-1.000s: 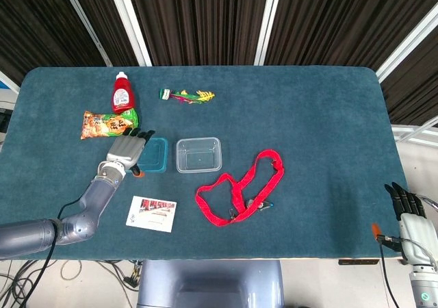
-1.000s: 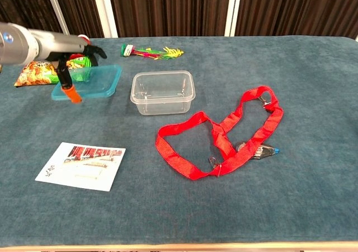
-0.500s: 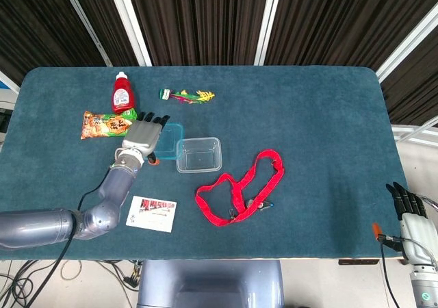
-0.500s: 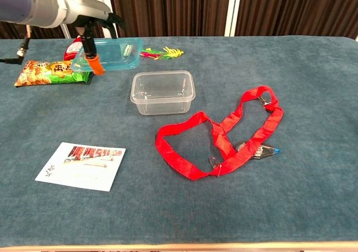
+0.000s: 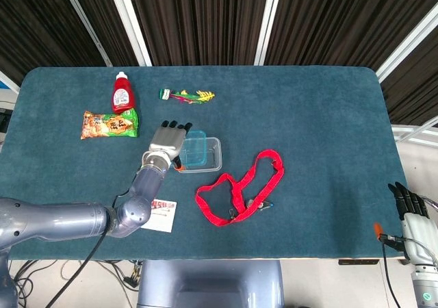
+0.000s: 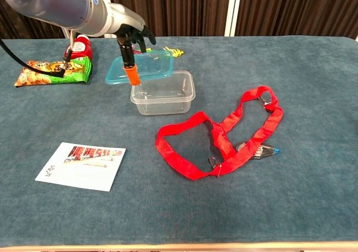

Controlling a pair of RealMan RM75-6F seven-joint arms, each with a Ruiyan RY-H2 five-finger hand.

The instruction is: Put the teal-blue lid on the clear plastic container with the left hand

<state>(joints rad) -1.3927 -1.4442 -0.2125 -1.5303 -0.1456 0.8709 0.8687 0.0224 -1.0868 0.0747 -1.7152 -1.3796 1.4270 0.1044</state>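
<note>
My left hand [image 5: 166, 142] [image 6: 134, 39] holds the teal-blue lid [image 5: 196, 148] [image 6: 146, 66] in the air by its left edge. The lid hovers tilted over the left part of the clear plastic container [image 5: 209, 159] [image 6: 165, 93], which stands open on the table's middle. In the head view the lid covers much of the container. My right hand [image 5: 409, 215] hangs off the table's near right corner with its fingers straight and nothing in them.
A red strap [image 5: 239, 189] [image 6: 224, 135] lies right of the container. A printed card [image 5: 161, 213] [image 6: 81, 164] lies near the front left. A snack bag [image 5: 109, 124] [image 6: 53, 71], a red bottle [image 5: 122, 93] [image 6: 81, 46] and colourful sticks [image 5: 186, 96] [image 6: 172, 52] sit behind.
My left hand lifted the lid off the table and carried it rightward, from beside the snack bag to above the container's left part. The right hand stayed put.
</note>
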